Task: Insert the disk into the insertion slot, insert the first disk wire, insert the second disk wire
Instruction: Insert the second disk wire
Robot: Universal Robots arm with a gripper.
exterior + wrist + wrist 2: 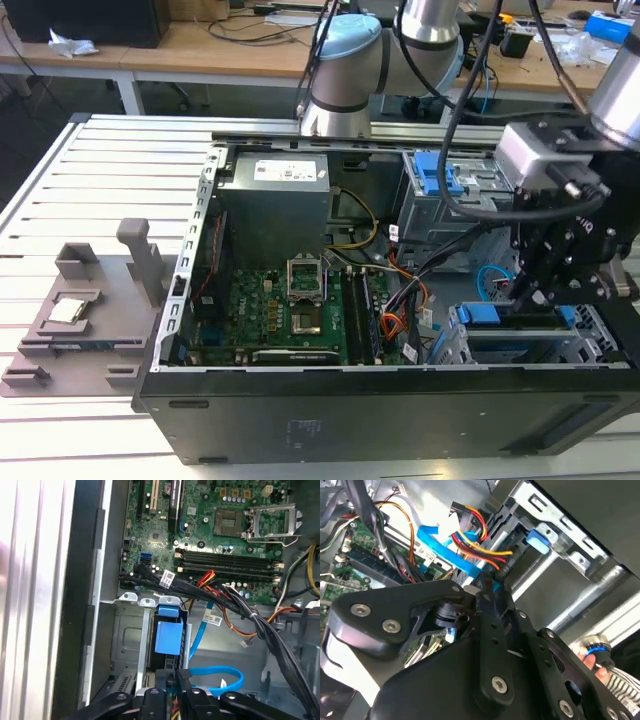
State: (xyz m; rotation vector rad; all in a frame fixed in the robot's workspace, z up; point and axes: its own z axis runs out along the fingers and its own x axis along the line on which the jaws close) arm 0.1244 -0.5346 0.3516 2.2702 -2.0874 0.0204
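The gripper point(527, 292) hangs directly over the insertion slot point(480, 352) at the case's near right corner in the exterior view. It is part open and still empty at the disk point(168, 636), whose long axis runs into the bay. The second disk wire point(220, 672) loops just beside it.

we note the arm point(350, 70) has silver tube sections and pale blue joint caps, with black cables running along it. at the wrist sits a light grey box-shaped unit point(535, 150) above black hardware. the claw point(525, 295) is matte black; in both wrist views its linkage plates point(395, 615) are rounded and fastened with silver screw heads. in the second wrist view we also log a silver knurled ring with a blue band point(595, 647) and a black-and-white ribbed piece beside it.
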